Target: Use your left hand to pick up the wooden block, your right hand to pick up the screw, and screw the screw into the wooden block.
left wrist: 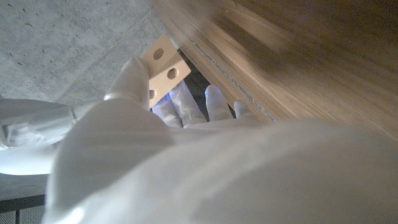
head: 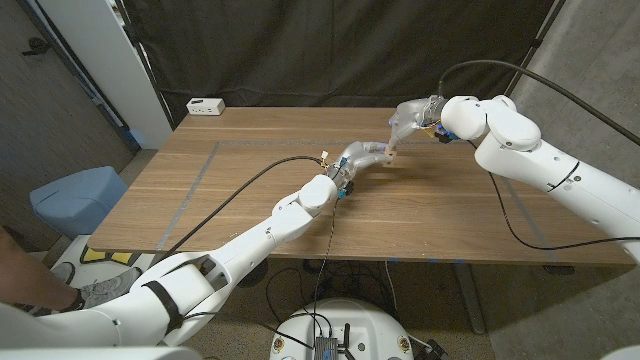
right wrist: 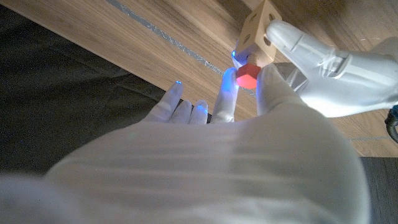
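My left hand (head: 362, 158) holds a pale wooden block (left wrist: 163, 65) with round holes above the middle of the table (head: 250, 200). In the right wrist view the block (right wrist: 257, 30) sits gripped in the left hand (right wrist: 329, 62). A screw with a red head (right wrist: 247, 73) is pinched between the fingertips of my right hand (right wrist: 217, 162), and it touches the block's top side at a hole. From the head view the right hand (head: 412, 118) reaches in from the right and meets the left hand at the block (head: 391, 151).
A white box (head: 205, 105) lies at the table's back left corner. Grey tape lines (head: 200, 175) run across the tabletop. A blue bin (head: 75, 195) stands on the floor to the left, with a person's shoe (head: 105, 288) close by.
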`<move>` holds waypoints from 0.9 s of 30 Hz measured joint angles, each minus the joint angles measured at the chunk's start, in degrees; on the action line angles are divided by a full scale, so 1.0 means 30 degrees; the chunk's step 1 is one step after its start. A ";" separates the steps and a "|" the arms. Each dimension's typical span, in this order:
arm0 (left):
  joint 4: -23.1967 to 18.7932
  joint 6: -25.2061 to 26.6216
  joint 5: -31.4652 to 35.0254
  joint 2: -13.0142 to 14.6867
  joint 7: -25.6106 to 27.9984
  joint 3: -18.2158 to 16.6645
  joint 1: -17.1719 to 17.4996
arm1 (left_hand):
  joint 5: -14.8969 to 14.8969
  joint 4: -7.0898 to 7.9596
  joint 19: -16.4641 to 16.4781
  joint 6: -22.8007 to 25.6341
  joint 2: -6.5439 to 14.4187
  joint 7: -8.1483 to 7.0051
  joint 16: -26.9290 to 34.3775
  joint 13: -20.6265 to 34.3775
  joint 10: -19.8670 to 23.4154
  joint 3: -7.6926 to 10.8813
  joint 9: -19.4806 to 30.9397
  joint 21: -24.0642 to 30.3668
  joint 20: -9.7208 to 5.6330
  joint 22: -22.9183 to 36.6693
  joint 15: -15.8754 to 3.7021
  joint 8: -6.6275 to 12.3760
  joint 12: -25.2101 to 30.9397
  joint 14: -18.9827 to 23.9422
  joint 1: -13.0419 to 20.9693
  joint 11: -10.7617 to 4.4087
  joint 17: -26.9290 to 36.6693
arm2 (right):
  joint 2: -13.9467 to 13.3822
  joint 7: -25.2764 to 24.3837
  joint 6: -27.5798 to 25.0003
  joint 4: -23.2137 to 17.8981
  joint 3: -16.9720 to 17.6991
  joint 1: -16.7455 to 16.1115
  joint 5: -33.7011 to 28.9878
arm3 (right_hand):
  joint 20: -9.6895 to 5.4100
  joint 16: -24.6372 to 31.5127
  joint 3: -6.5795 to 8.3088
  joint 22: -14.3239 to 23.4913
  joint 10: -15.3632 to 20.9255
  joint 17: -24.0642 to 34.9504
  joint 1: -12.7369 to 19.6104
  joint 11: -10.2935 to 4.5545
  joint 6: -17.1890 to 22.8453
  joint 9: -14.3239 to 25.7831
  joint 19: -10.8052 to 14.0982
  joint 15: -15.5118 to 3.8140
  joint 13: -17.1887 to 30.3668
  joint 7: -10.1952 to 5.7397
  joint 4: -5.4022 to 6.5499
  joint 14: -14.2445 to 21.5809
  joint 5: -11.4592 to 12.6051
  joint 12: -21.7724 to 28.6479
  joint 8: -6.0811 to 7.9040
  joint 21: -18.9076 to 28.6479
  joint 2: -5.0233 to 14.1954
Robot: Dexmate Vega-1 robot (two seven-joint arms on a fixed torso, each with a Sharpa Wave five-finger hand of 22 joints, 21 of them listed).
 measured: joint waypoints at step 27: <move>-0.0137 0.0109 0.0003 0.0054 0.0039 -0.0013 0.0049 | -0.0029 0.0000 0.0000 0.0000 0.0000 0.0001 0.0000 -0.0001 0.0029 0.0001 -0.0014 0.0000 0.0000 0.0000 0.0000 0.0000 0.0048 0.0000 0.0000 -0.0033 0.0000 | -0.0003 -0.0271 -0.0453 0.0077 -0.0480 -0.0018 -0.0430 | -0.0027 0.0145 -0.0878 0.0003 0.1396 0.0022 -0.2049 -0.0124 0.2288 -0.0189 0.0708 -0.0026 -0.0043 0.0017 0.0703 0.0706 0.0088 0.0141 0.0755 -0.0001 0.0452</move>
